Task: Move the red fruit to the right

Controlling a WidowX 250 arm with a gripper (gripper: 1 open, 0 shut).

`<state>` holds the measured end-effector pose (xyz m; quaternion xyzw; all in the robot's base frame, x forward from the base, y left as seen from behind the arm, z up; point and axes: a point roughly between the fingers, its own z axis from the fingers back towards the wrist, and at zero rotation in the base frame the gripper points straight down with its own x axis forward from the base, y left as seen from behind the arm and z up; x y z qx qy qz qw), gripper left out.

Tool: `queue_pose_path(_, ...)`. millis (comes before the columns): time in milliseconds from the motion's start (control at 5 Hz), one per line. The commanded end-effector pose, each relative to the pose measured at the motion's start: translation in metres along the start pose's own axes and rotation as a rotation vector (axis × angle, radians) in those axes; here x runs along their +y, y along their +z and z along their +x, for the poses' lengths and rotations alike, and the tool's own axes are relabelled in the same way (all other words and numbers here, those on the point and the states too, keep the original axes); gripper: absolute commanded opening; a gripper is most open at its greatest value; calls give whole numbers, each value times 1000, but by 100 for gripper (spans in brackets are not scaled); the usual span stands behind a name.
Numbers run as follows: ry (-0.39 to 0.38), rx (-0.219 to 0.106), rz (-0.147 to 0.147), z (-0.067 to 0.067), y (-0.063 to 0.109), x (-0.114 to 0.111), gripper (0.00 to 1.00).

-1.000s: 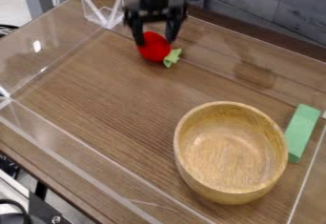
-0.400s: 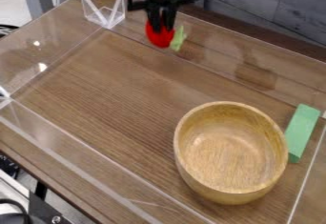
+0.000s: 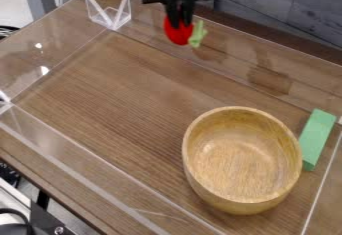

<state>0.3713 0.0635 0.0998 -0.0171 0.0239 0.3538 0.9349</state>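
The red fruit (image 3: 178, 30) is a small bright red strawberry with a yellow-green cap (image 3: 198, 34) on its right side. It hangs above the far part of the wooden table, off the surface. My black gripper (image 3: 178, 23) points straight down from the top edge of the view and is shut on the red fruit, its fingers pressed against the fruit's sides.
A large wooden bowl (image 3: 242, 159) stands at the near right. A flat green block (image 3: 317, 138) lies beside it by the right edge. Clear plastic walls (image 3: 47, 59) ring the table, with a folded clear piece (image 3: 107, 10) at the far left.
The fingers closed on the red fruit, which lay on the table, and lifted it up and a little to the right.
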Motion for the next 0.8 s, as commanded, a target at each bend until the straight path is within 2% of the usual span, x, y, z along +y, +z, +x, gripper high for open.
queue_pose_path(0, 14, -68, -44, -13, 20, -12, 0)
queue_pose_path(200, 55, -53, -50, -23, 14, -24, 0)
queue_pose_path(600, 99, -38, -68, -48, 16, -53, 0)
